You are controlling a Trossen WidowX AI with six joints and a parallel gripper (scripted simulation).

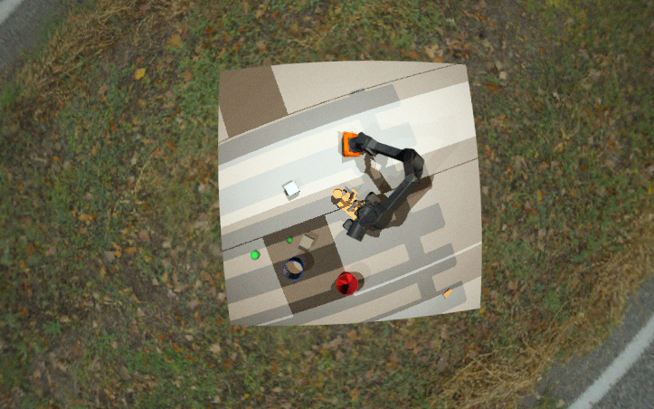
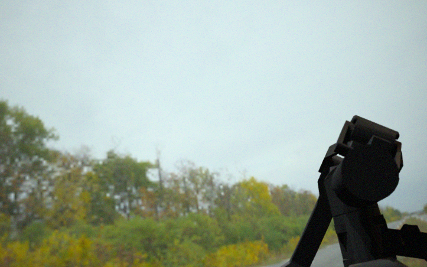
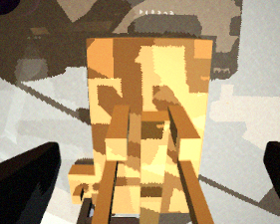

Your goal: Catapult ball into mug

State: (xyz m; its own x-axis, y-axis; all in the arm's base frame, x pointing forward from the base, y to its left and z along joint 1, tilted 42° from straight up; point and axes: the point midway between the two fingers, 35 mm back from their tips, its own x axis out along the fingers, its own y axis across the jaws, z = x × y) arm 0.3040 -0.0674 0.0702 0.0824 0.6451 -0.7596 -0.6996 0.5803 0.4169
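Observation:
The wooden catapult [image 1: 345, 204] [image 3: 164, 64] stands on the table, partly hidden by the arm in the top view. My gripper [image 1: 360, 211] [image 3: 164, 152] is open and empty above it, one finger to either side of its frame in the wrist view. The blue mug [image 1: 294, 279] stands upright beyond the catapult. A larger green ball [image 1: 254, 254] and a smaller green ball [image 1: 289, 240] lie left of and above the mug. A dark purple round thing [image 3: 4, 3] is cut off at the wrist view's top left corner. I cannot tell which is the task's ball.
A red cup [image 1: 346, 283] stands right of the blue mug. A pale block [image 1: 307, 242] sits between the mug and catapult, and a white block [image 1: 291, 188] lies left of the catapult. A small orange block [image 1: 447, 292] lies near the table's lower right corner.

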